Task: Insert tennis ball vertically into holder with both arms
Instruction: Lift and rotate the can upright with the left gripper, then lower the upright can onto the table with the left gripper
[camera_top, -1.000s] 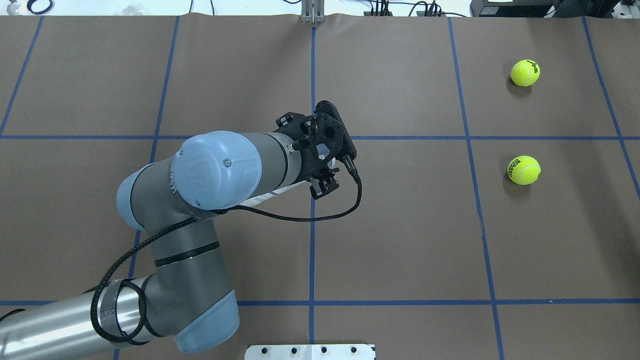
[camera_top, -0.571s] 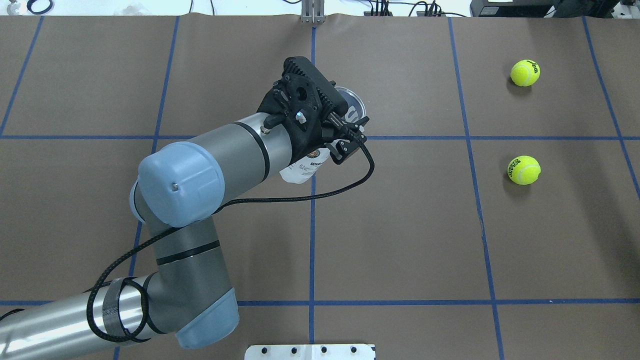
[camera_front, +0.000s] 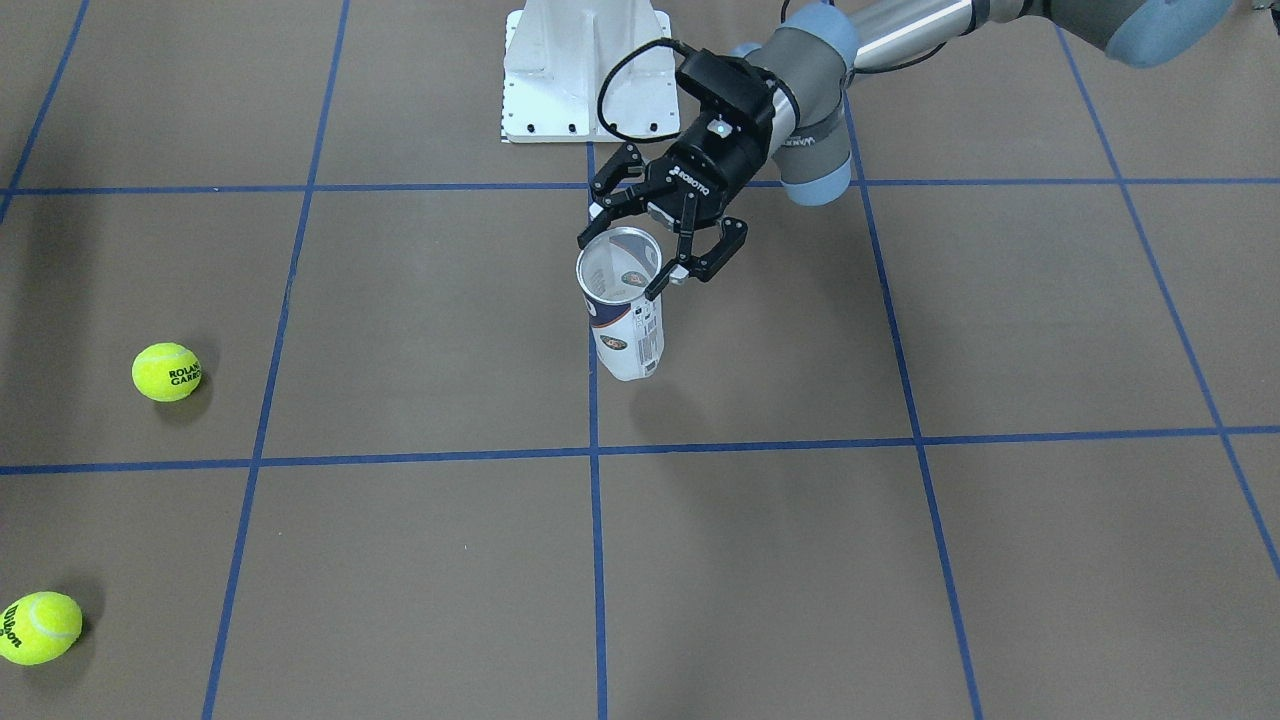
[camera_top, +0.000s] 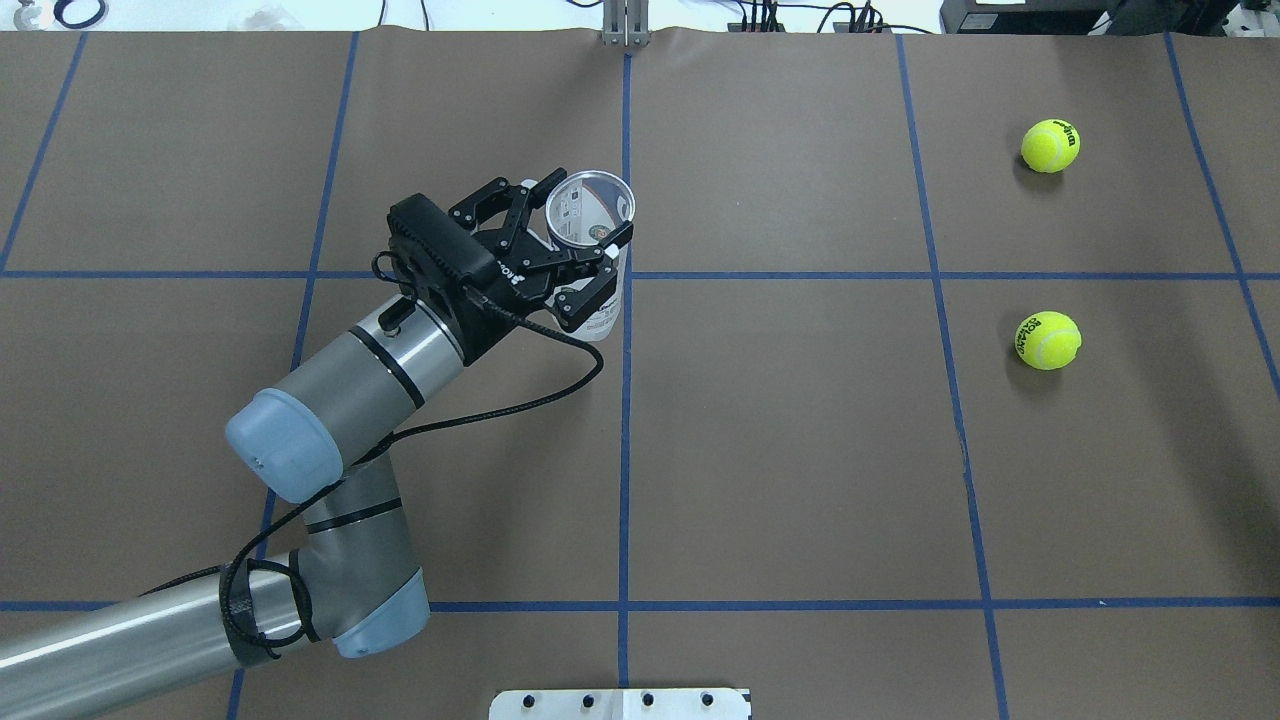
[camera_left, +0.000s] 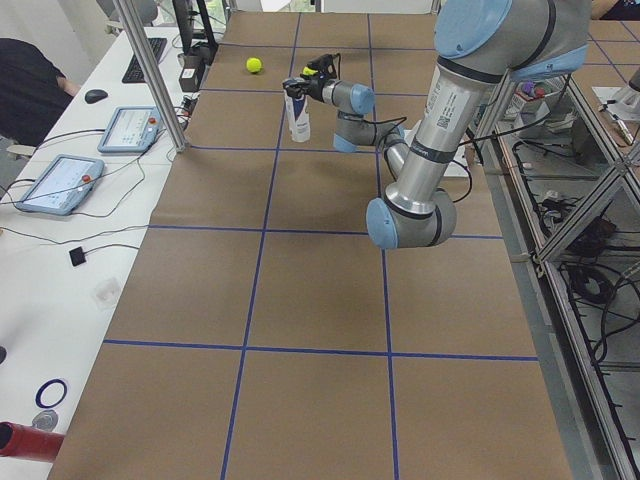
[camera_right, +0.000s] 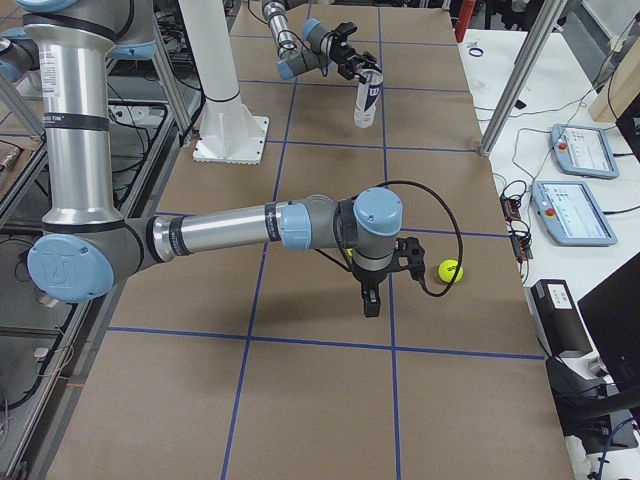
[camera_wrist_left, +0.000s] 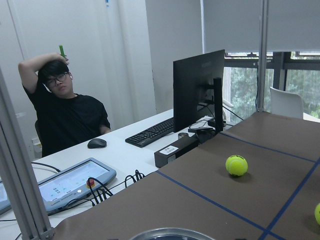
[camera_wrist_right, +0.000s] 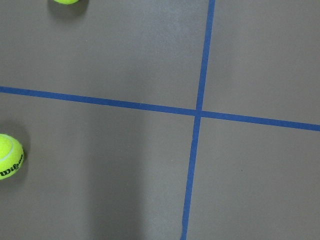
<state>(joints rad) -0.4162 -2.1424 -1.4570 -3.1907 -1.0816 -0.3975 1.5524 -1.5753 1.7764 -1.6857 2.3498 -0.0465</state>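
The holder (camera_top: 604, 298) is a clear tube with a metal rim and a white-and-navy label. It is upright near the table's middle, open mouth up, and also shows in the front view (camera_front: 626, 330). My left gripper (camera_top: 583, 228) is shut on it just under the rim, one finger on each side (camera_front: 628, 255). Its bottom is clear of the table. Two yellow tennis balls (camera_top: 1050, 146) (camera_top: 1048, 340) lie far right. My right gripper (camera_right: 368, 298) points down beside one ball (camera_right: 450, 270); it is open.
The white pedestal base (camera_top: 620, 703) stands at the near table edge, between the arms. Blue tape lines grid the brown table. A side desk with tablets (camera_left: 60, 180), a monitor and a seated operator (camera_wrist_left: 65, 115) lies beyond the table's far edge.
My left wrist has swung back and to the left. It turned the holder from tilted under the arm to upright, with the open mouth facing up. The balls have not moved.
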